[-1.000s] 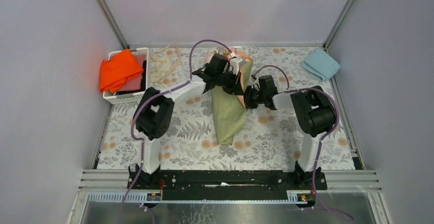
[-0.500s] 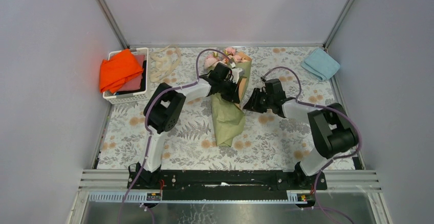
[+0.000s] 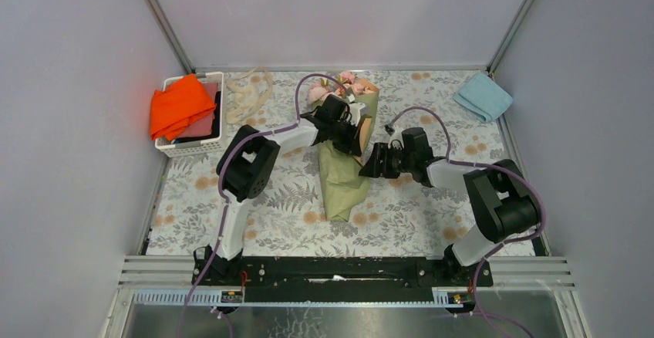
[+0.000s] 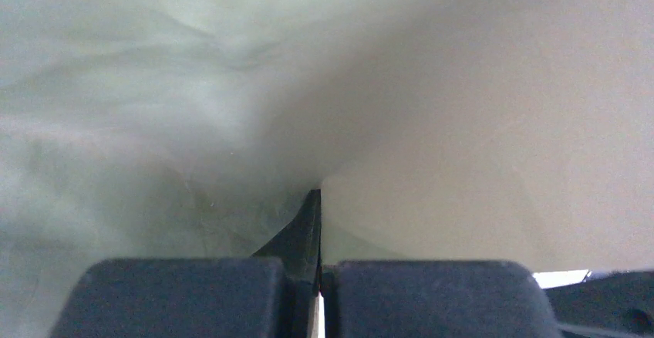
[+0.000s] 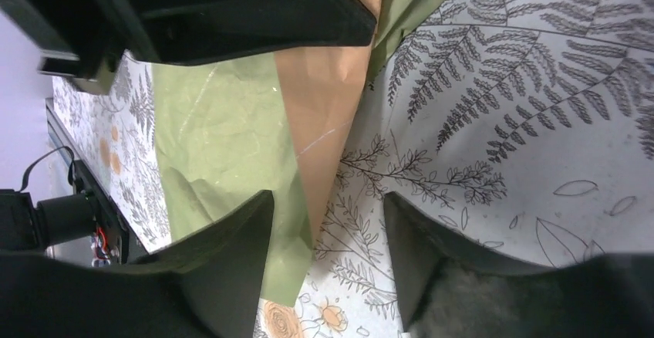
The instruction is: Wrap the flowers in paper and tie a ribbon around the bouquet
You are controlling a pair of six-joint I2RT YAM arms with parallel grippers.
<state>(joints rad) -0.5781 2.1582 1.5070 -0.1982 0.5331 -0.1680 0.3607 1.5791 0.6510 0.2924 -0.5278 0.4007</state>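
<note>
The bouquet lies mid-table: olive-green paper (image 3: 339,176) rolled into a cone, pale pink flowers (image 3: 339,85) poking out of its far end. My left gripper (image 3: 356,139) is shut on the paper's upper part, where olive paper (image 4: 139,122) meets the peach flap (image 4: 493,137). My right gripper (image 3: 369,162) stands open just right of the cone. In its wrist view the peach flap's tip (image 5: 320,145) points down between the fingers (image 5: 239,253), untouched. The cream ribbon (image 3: 248,91) lies loose at the far left.
A white basket (image 3: 189,147) holding an orange cloth (image 3: 179,105) stands at the left edge, next to the ribbon. A light blue folded cloth (image 3: 483,96) lies at the far right corner. Grey walls enclose the floral table cover (image 3: 432,207).
My right gripper opened, letting go of the paper's right edge, and now sits beside the cone. The left arm dropped lower, still shut on the paper, and the blooms came into view.
</note>
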